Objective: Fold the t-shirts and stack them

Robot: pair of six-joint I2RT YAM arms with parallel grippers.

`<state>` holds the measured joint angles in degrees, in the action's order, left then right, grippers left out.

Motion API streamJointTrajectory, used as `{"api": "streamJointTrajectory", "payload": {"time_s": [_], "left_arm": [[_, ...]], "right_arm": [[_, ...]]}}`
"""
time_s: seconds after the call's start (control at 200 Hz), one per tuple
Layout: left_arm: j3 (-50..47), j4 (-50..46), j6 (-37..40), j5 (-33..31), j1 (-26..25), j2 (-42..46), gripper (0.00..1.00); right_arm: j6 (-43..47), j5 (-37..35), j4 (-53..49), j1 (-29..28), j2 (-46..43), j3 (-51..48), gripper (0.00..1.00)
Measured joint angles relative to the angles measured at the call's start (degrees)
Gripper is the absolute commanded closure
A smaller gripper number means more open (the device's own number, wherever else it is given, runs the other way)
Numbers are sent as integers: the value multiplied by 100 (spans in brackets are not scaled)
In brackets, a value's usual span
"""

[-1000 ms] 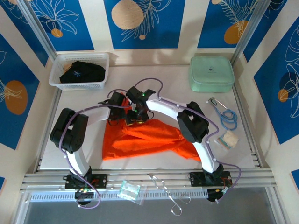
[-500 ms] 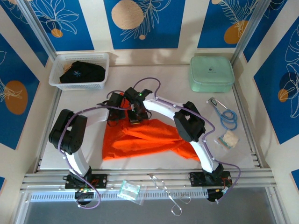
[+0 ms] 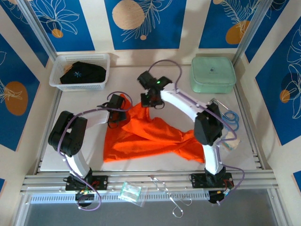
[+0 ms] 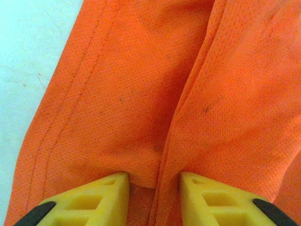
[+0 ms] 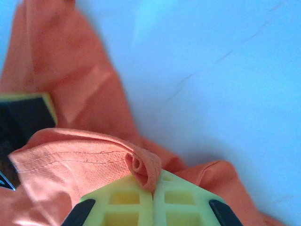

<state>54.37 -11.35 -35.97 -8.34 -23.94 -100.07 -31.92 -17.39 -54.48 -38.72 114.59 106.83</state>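
White plastic mesh basket [image 3: 77,86], far-left corner, w/ a black shirt [image 3: 83,73] bundled inside, small light-blue mark on top; mint-green soft case [image 3: 213,74], rounded square, closed, far right, contents hidden.

Orange shirt [image 3: 146,139] lies crumpled mid-table; thin fine-mesh knit w/ double-stitched hem; near part spread fairly flat, far edge drawn up into two peaks, one at each claw.

R claw [image 5: 154,181]: yellow fingers fully closed, pinching a rolled bit of hem; cloth there raised above the table. L claw [image 4: 154,181]: fingers part-way apart, a fold of the orange cloth lying loose between them, at the shirt's far-left corner.

Table [image 3: 174,87] top smooth & white, a few faint scratches; on its right side blue tube loops [image 3: 230,120] & a white gauze pad [image 3: 229,140]; aluminium rails at near edge w/ a clear packet [image 3: 130,191] & metal forceps [image 3: 169,200].

Walls [image 3: 146,19]: blue panels w/ white leaf outlines & tan-orange discs, cream strips between.
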Motion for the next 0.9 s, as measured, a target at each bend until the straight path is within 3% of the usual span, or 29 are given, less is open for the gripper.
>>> {"api": "streamJointTrajectory", "payload": {"time_s": [0.045,0.255,0.43,0.69,0.901], "left_arm": [[0,0,2,28,0,7,61],[129,-122,13,420,-2,111,22],[752,-579,81,702,-9,662,0],[1537,-1104,337,634,-63,2273,0],[256,-1320,168,614,-166,3058,0]], "right_arm": [[76,-79,39,208,-136,2,100],[494,-446,179,909,-61,155,100],[848,-695,243,1235,481,946,100],[1340,-1307,142,1530,1681,2721,100],[1438,-2201,-59,1725,2809,3967,100]]}}
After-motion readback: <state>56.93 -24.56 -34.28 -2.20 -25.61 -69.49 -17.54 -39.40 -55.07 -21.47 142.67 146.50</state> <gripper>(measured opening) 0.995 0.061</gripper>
